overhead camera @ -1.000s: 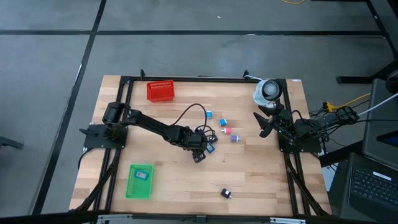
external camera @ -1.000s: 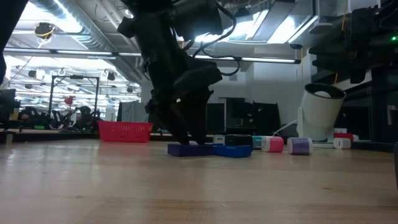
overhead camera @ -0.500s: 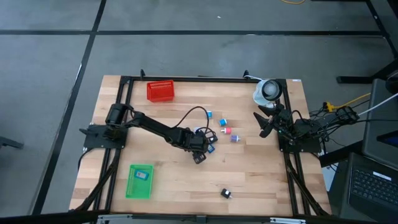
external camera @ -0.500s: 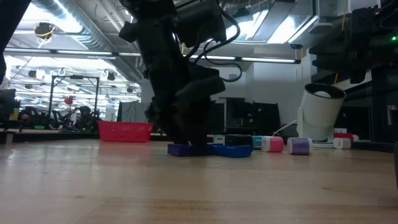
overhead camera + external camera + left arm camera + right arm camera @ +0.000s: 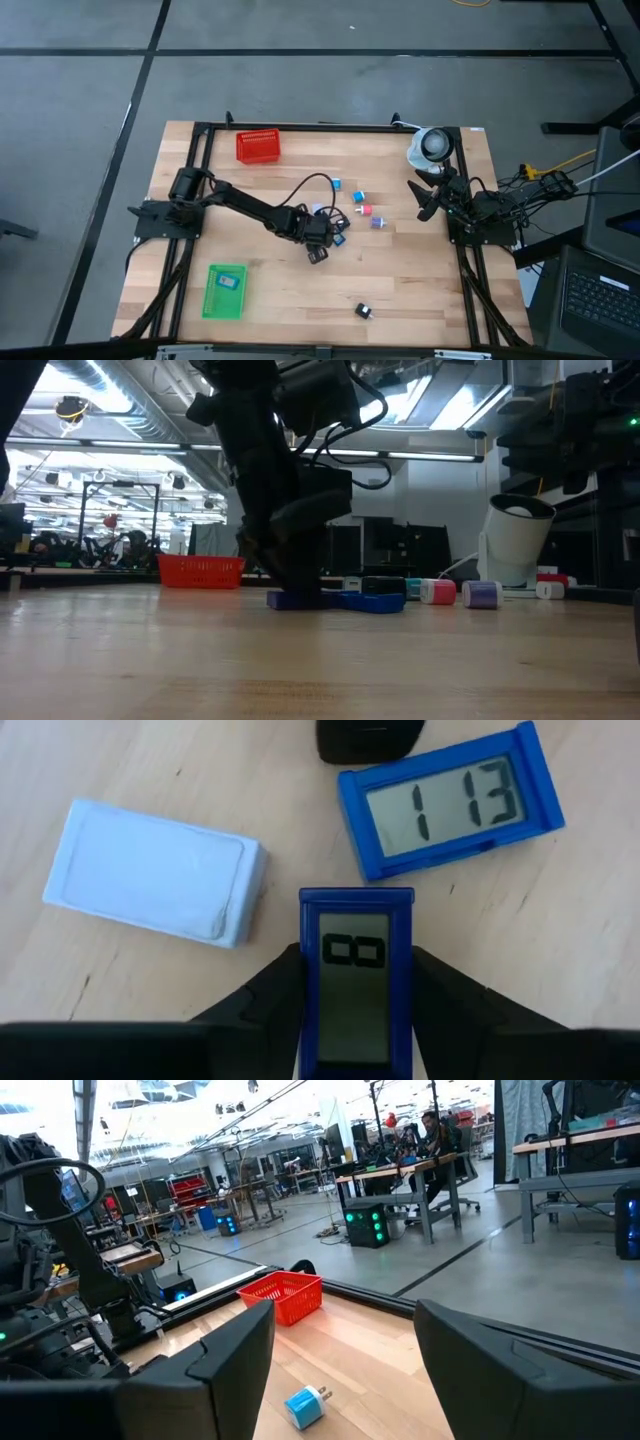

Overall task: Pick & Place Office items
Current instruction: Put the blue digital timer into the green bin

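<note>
Two fingers of left pincer (image 5: pixel 355 1010) clamped on blue display piece (image 5: pixel 356 982); right pincer (image 5: pixel 340 1370) spread apart.

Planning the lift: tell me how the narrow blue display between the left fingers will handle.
The narrow blue display looks like a rigid plastic case, so probably stiff and light. Its smooth edges may slip between the left gripper fingers. Flat-backed, it shouldn't roll.

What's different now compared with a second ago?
The left gripper has come down lower and its jaws now sit around the narrow blue display on the table. The right gripper stayed parked at its side, and the wide blue display and white box lie unmoved.
</note>
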`<state>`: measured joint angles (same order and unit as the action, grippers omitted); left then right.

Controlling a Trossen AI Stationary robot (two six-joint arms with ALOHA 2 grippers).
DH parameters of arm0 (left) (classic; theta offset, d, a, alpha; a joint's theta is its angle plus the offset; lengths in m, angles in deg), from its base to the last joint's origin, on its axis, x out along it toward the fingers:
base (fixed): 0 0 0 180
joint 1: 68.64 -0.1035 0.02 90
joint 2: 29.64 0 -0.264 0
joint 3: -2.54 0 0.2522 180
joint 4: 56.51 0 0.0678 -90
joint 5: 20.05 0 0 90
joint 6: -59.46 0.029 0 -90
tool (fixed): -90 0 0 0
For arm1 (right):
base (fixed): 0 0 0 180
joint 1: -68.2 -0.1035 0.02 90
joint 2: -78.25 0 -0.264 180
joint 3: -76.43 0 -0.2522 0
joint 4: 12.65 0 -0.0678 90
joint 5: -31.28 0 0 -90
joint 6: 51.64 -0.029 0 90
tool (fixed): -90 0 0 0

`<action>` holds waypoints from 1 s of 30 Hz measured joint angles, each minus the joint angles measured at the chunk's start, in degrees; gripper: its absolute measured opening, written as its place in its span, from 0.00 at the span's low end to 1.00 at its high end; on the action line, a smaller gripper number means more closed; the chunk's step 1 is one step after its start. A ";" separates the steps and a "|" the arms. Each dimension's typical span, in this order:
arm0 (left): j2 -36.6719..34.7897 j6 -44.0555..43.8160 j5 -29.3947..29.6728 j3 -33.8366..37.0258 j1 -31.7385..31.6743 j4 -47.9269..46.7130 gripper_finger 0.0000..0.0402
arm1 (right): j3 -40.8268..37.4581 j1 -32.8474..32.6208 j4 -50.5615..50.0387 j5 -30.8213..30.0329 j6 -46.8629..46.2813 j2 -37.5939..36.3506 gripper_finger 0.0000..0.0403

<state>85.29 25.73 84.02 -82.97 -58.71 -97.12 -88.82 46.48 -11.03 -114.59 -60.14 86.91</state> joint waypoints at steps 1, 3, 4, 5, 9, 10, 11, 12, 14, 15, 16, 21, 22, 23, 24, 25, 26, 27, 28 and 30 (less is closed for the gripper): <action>-0.87 1.05 -0.25 0.21 0.21 0.15 0.36 | 0.00 0.01 0.00 0.00 -0.01 -0.02 0.61; -2.76 3.06 -1.80 0.52 0.70 -0.64 0.36 | 0.00 0.01 -0.02 0.00 -0.01 -0.02 0.61; -4.43 4.23 -1.86 0.57 1.04 -0.72 0.36 | 0.00 -0.01 -0.02 0.00 -0.01 -0.01 0.61; -6.53 5.72 -1.89 0.54 1.37 -0.17 0.36 | 0.00 0.00 -0.02 0.00 -0.01 -0.01 0.61; -15.72 11.82 -0.30 2.34 2.68 4.99 0.36 | 0.00 0.00 -0.02 0.34 -0.03 -0.01 0.61; -18.07 13.53 0.16 3.35 3.31 6.86 0.36 | 0.00 -0.01 -0.09 0.46 -0.01 -0.02 0.61; -20.83 14.85 0.76 4.43 3.96 9.13 0.36 | 0.00 -0.02 -0.06 0.46 -0.03 -0.02 0.61; -23.72 16.03 1.35 5.49 4.76 11.66 0.36 | 0.00 -0.02 -0.04 0.46 -0.03 0.01 0.61; -29.74 18.13 3.50 8.47 6.72 17.60 0.36 | 0.00 0.01 -0.07 0.53 -0.03 0.01 0.61; -32.32 19.25 4.79 10.39 7.87 20.02 0.36 | 0.00 0.00 -0.04 0.88 -0.07 0.00 0.61; -34.84 20.35 6.12 12.77 9.25 22.38 0.36 | 0.00 -0.01 -0.06 1.23 -0.08 0.00 0.61; -46.30 21.17 15.09 27.12 17.34 36.84 0.36 | 0.00 -0.01 -0.04 1.33 -0.10 -0.01 0.61; -47.88 20.36 17.27 30.35 19.30 39.97 0.36 | 0.00 0.00 -0.07 1.36 -0.10 -0.02 0.61; -49.13 19.45 19.39 33.67 21.28 42.81 0.36 | 0.00 -0.02 -0.07 1.33 -0.12 -0.02 0.61; -50.04 18.70 21.59 37.00 23.25 45.33 0.36 | 0.00 0.00 -0.04 1.33 -0.12 0.00 0.61; -50.66 17.73 23.43 39.99 25.38 48.06 0.36 | 0.00 -0.01 -0.04 1.33 -0.14 -0.01 0.61; -51.17 16.52 24.96 42.67 27.56 50.97 0.36 | 0.00 -0.01 -0.04 1.35 -0.16 0.00 0.61; -51.59 14.73 26.32 44.95 29.60 53.40 0.36 | 0.00 -0.02 -0.04 1.34 -0.21 0.01 0.61; -51.75 12.50 27.42 46.92 31.71 54.75 0.36 | 0.00 -0.02 -0.04 1.33 -0.23 -0.02 0.61; -51.55 7.32 29.65 49.89 35.65 54.63 0.36 | 0.00 -0.02 -0.06 1.33 -0.24 -0.02 0.61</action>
<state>33.74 33.05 113.67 -33.07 -23.05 -42.49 -88.82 46.47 -11.09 -113.26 -60.38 86.90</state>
